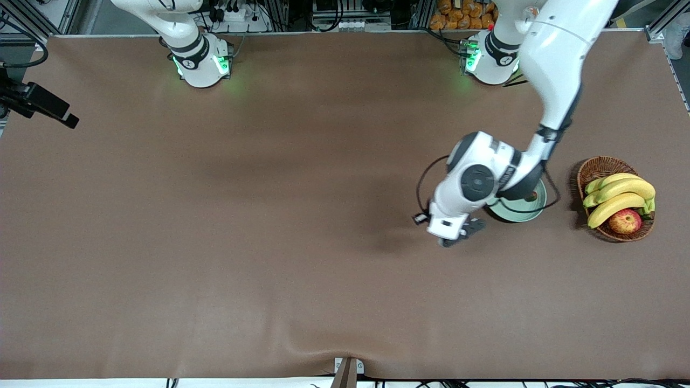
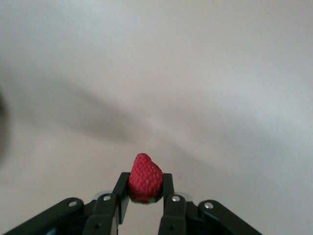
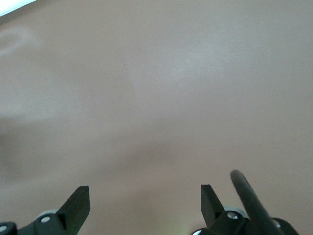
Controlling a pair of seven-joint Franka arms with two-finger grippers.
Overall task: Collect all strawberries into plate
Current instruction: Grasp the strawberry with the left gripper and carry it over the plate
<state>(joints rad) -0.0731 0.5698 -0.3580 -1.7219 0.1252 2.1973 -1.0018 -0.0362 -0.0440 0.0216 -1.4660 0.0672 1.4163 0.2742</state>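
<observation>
The left gripper point(image 2: 145, 196) is pinching a strawberry point(image 2: 145, 177) between its two black fingers, the berry's pointed tip sticking out past the fingertips and a sliver of green cap tucked down between them; its skin is bright red and finely pitted with seeds. In the front view that gripper point(image 1: 464, 233) hangs over bare brown tablecloth just beside the plate point(image 1: 531, 211), on the side toward the right arm's end of the table and a little nearer the front camera than the plate's middle. So the carry should run a short way back toward the left arm's end, to bring the berry over the rim. The plate is a pale mint, shallow, smooth round dish, half hidden under the left arm's wrist; something small and red shows in it, possibly another strawberry. Near it, toward the left arm's end, sits a wicker basket point(image 1: 593, 171) with bananas point(image 1: 620, 195) and an apple point(image 1: 625, 221). The right gripper point(image 3: 145, 200) waits, fingers spread wide over empty cloth.
</observation>
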